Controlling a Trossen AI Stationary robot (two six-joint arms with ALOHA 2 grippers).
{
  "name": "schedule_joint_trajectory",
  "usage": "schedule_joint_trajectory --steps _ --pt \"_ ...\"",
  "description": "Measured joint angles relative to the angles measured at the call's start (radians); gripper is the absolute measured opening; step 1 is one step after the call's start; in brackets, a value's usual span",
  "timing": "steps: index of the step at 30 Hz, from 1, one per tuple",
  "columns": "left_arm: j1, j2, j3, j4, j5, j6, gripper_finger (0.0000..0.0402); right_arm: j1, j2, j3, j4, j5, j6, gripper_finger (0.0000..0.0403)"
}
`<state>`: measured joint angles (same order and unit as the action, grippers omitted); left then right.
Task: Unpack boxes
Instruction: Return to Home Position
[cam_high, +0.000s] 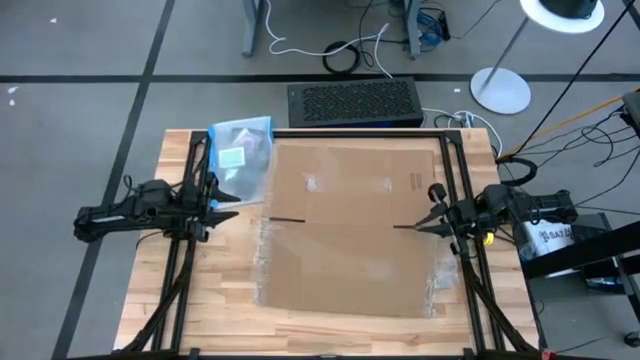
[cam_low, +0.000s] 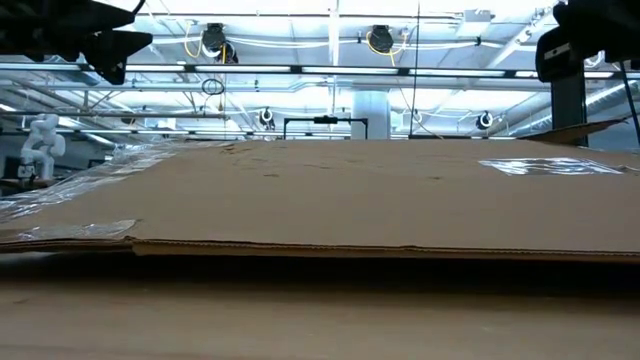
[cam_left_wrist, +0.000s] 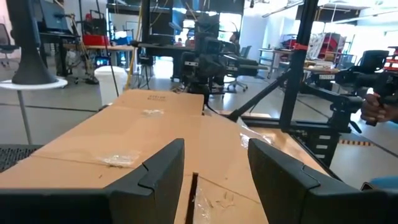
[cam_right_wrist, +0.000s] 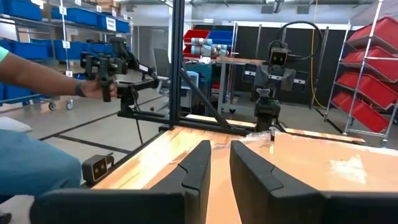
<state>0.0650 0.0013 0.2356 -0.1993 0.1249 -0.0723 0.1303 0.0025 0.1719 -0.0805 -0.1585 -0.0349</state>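
Observation:
The brown cardboard box lies flat with its broad face on the wooden table, strips of clear tape on its top. It spans the middle of the low view. My left gripper hangs level above the table just left of the box's left edge. In its wrist view the fingers stand open, with nothing between them. My right gripper hangs level over the box's right part. Its wrist view shows a narrow gap between the fingers, which hold nothing.
A clear plastic pouch with a blue edge lies at the box's far left corner. A black grille-topped unit stands beyond the table's far edge. Black frame rails run along both sides. A person's hand grips a handle beyond the table.

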Motion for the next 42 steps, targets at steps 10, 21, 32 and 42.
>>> schedule_joint_trajectory --steps 10,21,32,42 --pt "0.0 0.0 0.0 0.002 -0.002 0.0 0.0184 0.0 0.0 0.0 -0.005 0.0 0.026 0.0052" --pt "0.0 0.0 0.0 0.002 -0.002 0.001 0.0184 0.0 0.0 0.0 -0.006 0.0 0.027 0.0052" --pt "0.0 0.0 0.0 0.002 -0.002 0.001 0.0184 0.0 0.001 0.0 -0.007 0.0 0.027 0.0052" --pt "0.0 0.0 0.0 0.002 -0.002 0.002 0.0184 0.0 0.001 0.0 -0.007 0.001 0.027 0.0052"
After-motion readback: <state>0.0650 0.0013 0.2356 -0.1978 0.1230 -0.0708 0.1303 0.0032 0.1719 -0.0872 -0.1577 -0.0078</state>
